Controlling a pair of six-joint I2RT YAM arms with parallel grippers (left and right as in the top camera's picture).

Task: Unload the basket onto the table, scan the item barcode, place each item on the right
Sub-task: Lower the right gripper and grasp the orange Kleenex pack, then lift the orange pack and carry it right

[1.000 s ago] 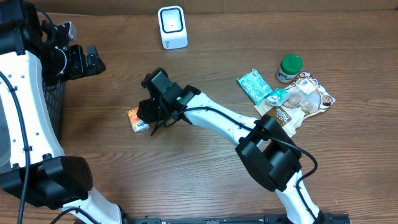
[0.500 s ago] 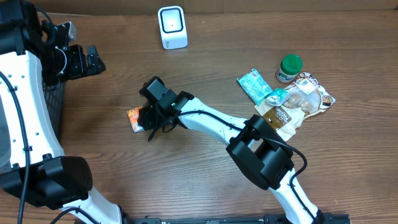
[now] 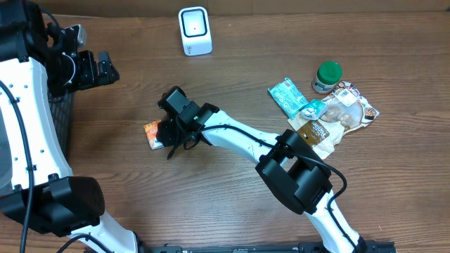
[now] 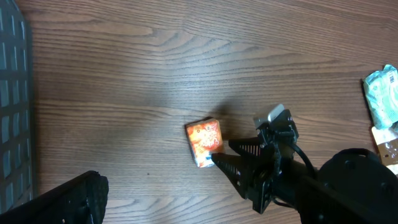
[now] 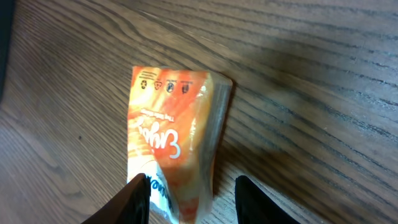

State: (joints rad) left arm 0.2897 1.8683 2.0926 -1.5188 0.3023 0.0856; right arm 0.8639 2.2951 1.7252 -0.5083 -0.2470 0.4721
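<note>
Early: right gripper [image 5: 191, 186] straddles orange packet [image 5: 174, 112] w/ fingers apart, not clamped (left gripper [image 3: 107, 68] idle, jaws wide), so grab & scanner [image 3: 195, 31] pass are left.

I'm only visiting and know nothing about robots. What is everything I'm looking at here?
scanner: one, white, far edge, centre
orange packet: one, orange, mid-table, lying flat
teal packet: one, teal, right side
jar: one, green lid, right side
snack bags: about two, clear and brown, overlapping, right side
mesh container: one, dark, left edge
table: one, brown wood, under everything
left gripper: one, black, left side, open, empty
right gripper: one, black, open astride the orange packet
</note>
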